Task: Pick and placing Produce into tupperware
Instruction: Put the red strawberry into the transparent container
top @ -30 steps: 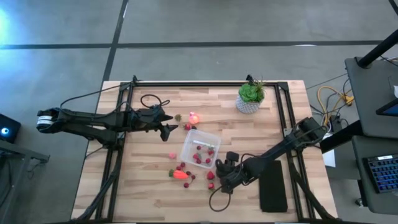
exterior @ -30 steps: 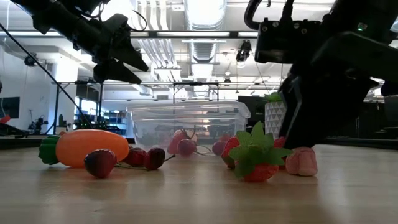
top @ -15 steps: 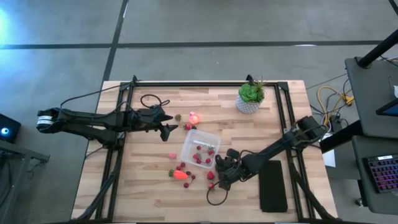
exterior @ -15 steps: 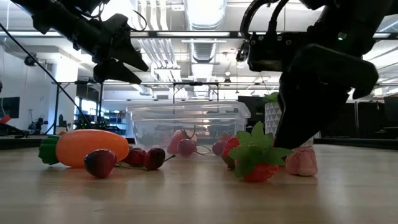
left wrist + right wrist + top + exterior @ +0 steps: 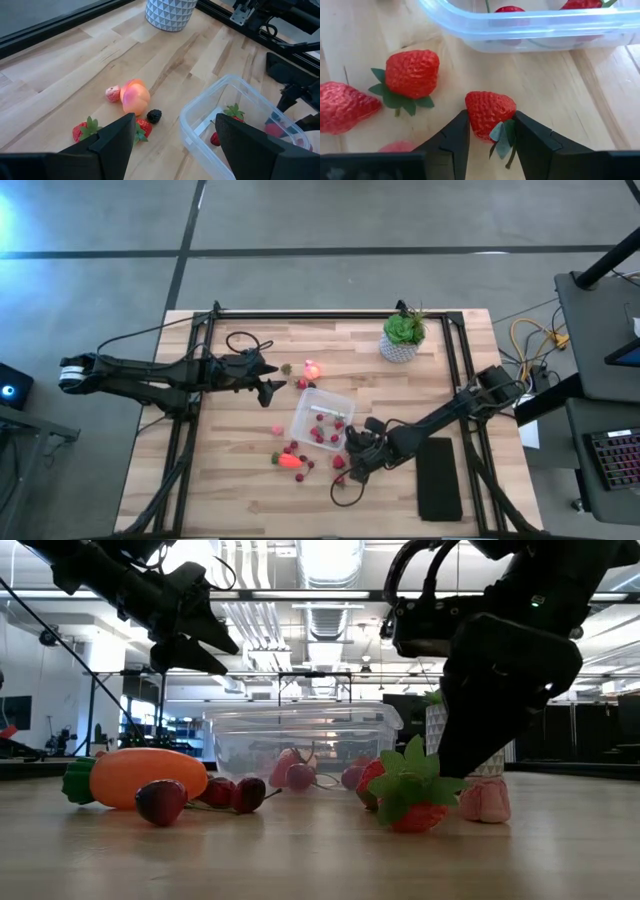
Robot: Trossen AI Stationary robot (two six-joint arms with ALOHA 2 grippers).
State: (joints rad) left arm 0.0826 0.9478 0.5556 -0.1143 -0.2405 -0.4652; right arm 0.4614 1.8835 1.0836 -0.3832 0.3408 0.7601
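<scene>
Gripping a strawberry [image 5: 489, 114] between both fingers, right hand [image 5: 490, 132] low on the surface [image 5: 400, 395], just beside the tupperware [image 5: 321, 418]. Hovering released, left hand [image 5: 277, 387] on the box's far side, near the round fruit [image 5: 135, 97].

A: Setting? Looks like a robotics lab or industrial workshop, not a home.

B: Agreed. Grey polished concrete floor [image 5: 330, 280] with seams, butcher-block table [image 5: 250, 490] on a black metal frame [image 5: 330, 315].

A: Low view shows exposed ceiling ducts [image 5: 330, 615], strip lights, open hall with racks behind.

B: Loose orange cables [image 5: 530, 340] on the floor, a keyboard [image 5: 612, 455] on a side desk. Small potted plant [image 5: 402, 337] as a prop.
</scene>
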